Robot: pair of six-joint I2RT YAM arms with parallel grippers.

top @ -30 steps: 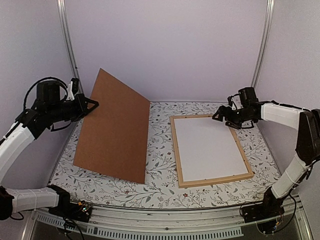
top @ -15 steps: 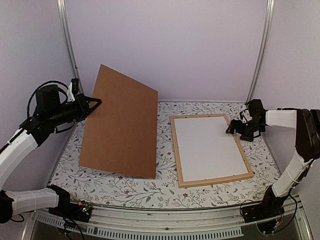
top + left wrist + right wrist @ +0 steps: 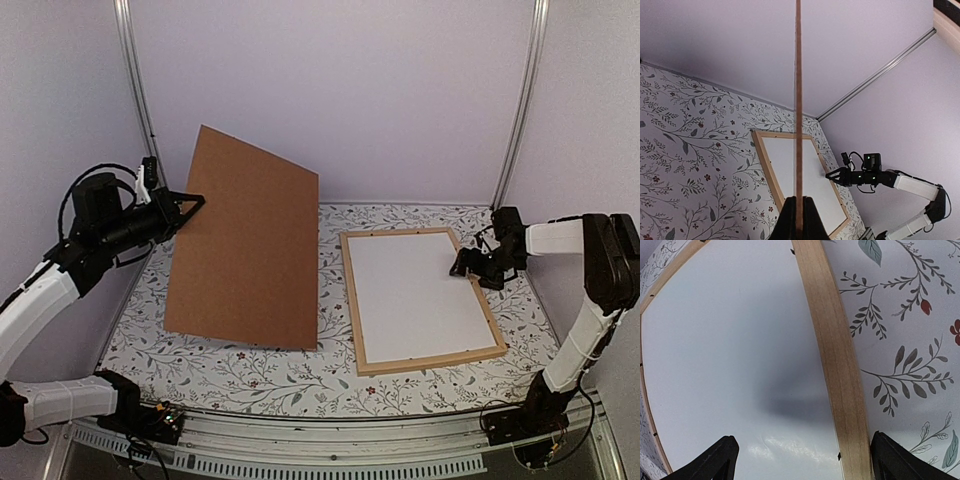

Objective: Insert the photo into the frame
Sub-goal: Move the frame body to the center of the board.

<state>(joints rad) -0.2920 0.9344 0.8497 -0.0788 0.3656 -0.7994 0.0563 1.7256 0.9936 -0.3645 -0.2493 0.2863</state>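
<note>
The light wood frame (image 3: 352,300) lies flat right of centre. A plain white sheet (image 3: 415,295) fills it, apparently the photo's white back; no printed side shows. My right gripper (image 3: 462,265) is open and empty, low over the frame's right strip (image 3: 832,350), with one finger over the white sheet (image 3: 730,350) and one over the tablecloth. My left gripper (image 3: 190,205) is shut on the left edge of the brown backing board (image 3: 250,250). It holds the board tilted, with the bottom edge above the table. The left wrist view shows the board edge-on (image 3: 798,100).
The table has a floral cloth (image 3: 320,380). Metal uprights (image 3: 135,90) and plain walls close in the back and sides. The board is held left of the frame with a narrow gap between them. The left wrist view shows the frame (image 3: 767,170) and the right gripper (image 3: 832,175) beyond.
The left gripper has turned the board a little but hardly moved from its place. The right gripper has swung right and come down onto the frame's right strip.
</note>
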